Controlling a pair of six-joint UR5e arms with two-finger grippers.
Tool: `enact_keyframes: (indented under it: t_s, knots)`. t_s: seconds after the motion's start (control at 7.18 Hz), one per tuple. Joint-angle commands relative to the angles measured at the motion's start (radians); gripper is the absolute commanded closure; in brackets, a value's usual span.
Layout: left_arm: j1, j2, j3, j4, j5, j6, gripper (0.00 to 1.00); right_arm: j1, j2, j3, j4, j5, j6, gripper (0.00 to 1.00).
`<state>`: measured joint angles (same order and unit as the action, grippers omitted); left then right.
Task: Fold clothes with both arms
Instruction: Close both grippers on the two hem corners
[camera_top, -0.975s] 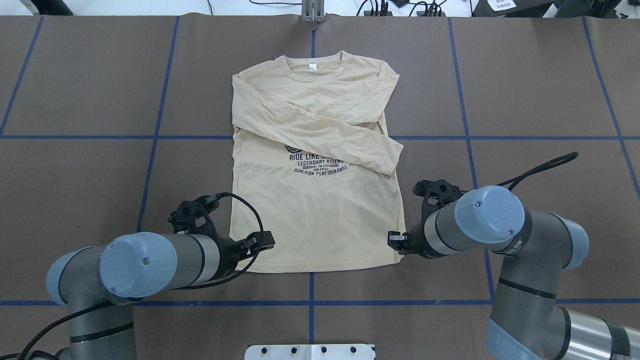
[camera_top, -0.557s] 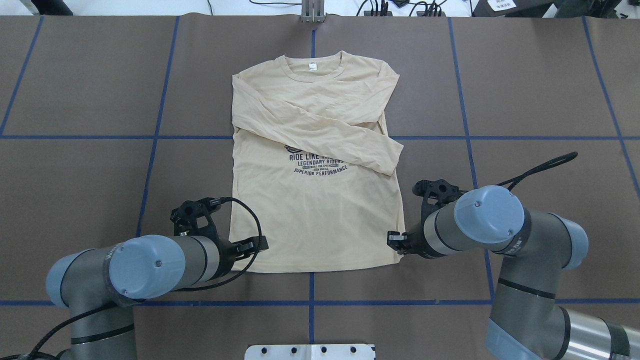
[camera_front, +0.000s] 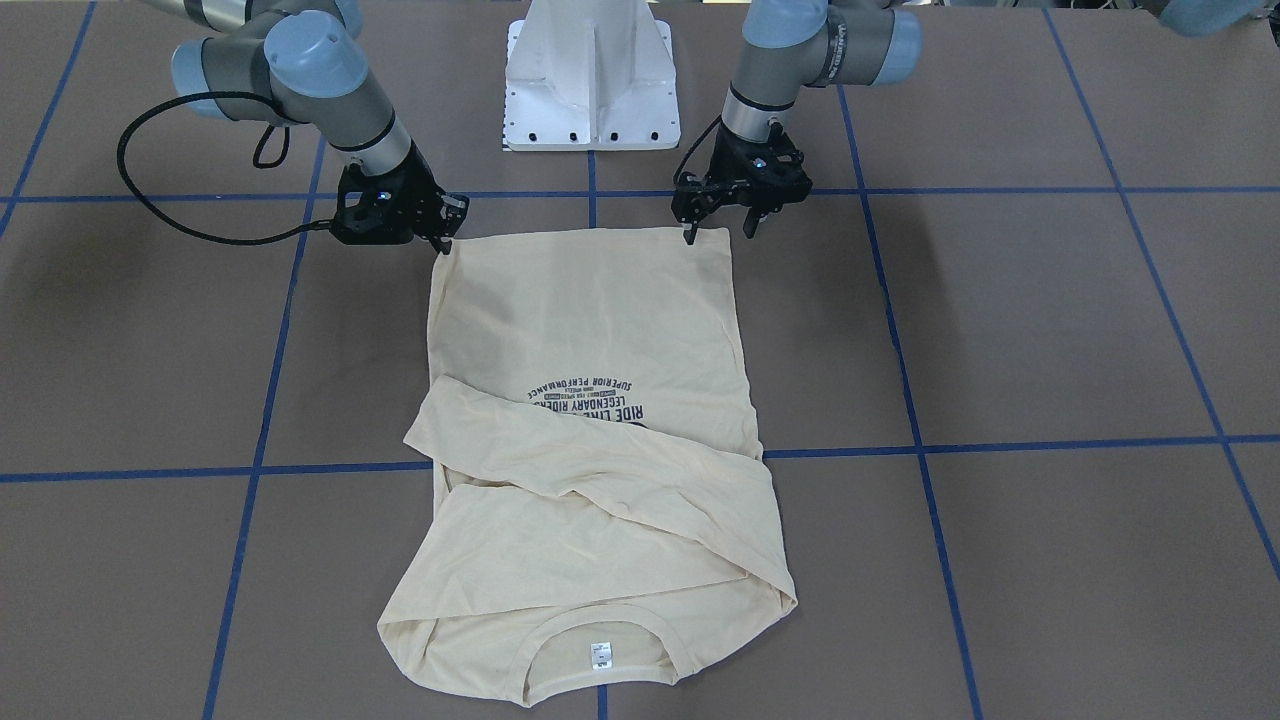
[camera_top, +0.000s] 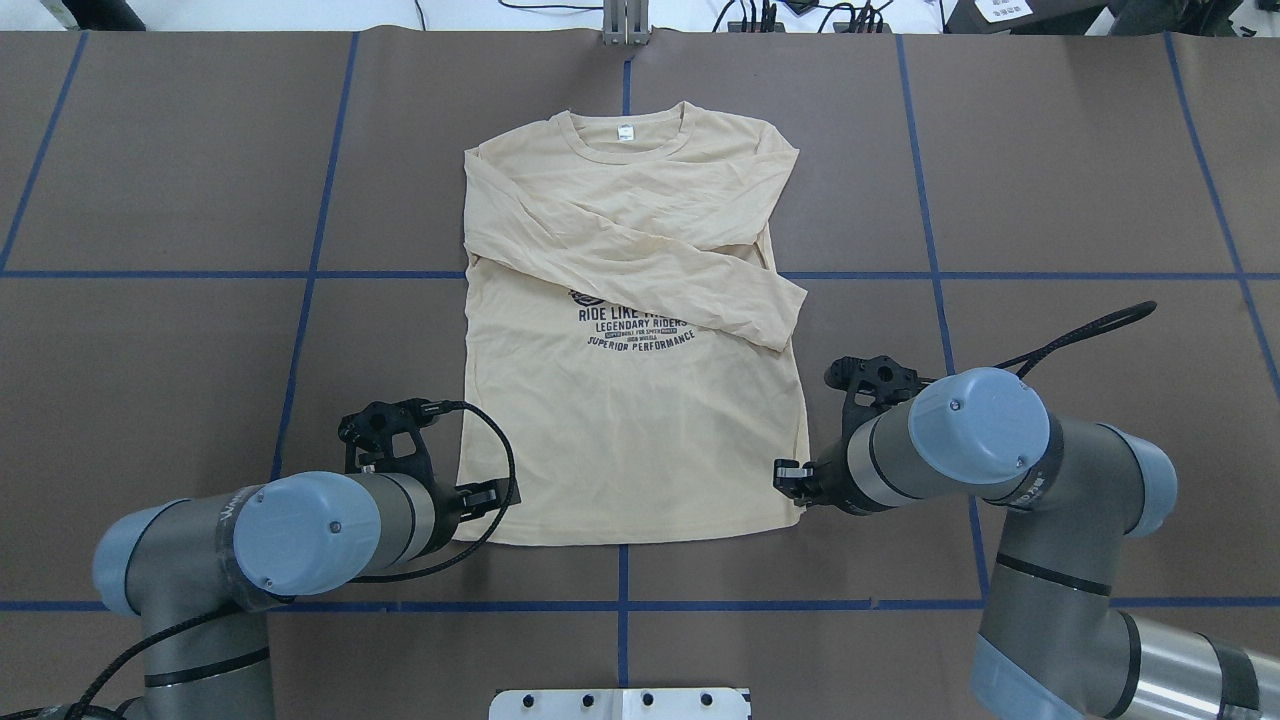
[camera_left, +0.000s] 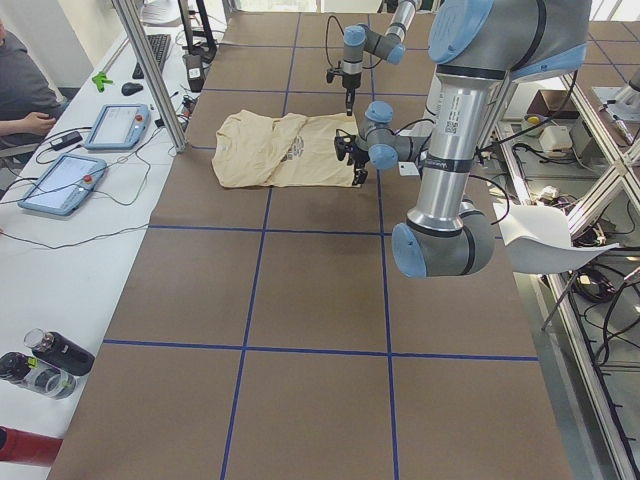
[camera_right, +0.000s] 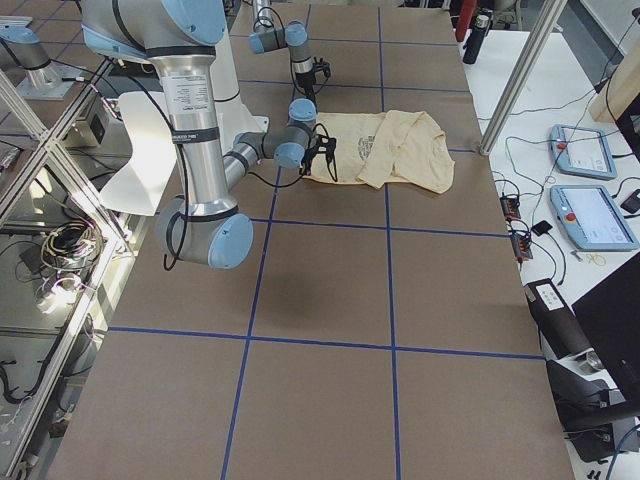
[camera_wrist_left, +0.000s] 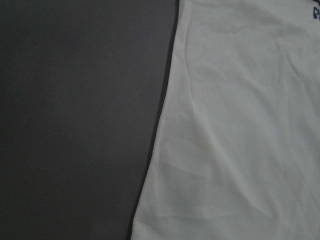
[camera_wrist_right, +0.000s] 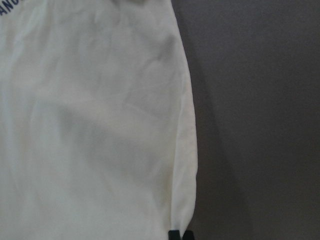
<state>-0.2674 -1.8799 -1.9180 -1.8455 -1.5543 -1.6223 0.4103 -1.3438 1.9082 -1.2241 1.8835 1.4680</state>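
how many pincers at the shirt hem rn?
2. The left pincer is open over one hem corner of the shirt. The right pincer is at the other corner, closed on the edge. Neither is hidden.

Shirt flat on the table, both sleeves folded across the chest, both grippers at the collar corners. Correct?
Not quite. The left gripper and right gripper are at the hem corners of the shirt, the end away from the collar, as the overhead exterior view shows. The shirt does lie flat with both sleeves folded across the chest.
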Motion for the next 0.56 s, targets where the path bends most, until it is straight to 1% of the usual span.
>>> enact_keyframes:
  t_s: [0.0,0.42]
  knots:
    - [0.004,-0.002,0.013,0.003,0.0,0.002,0.1,0.002,0.0,0.002,0.0,0.0,0.0,1.0]
    - [0.008,-0.008,0.031,0.006,0.0,0.002,0.15,0.008,0.0,0.002,0.0,0.003,0.0,1.0]
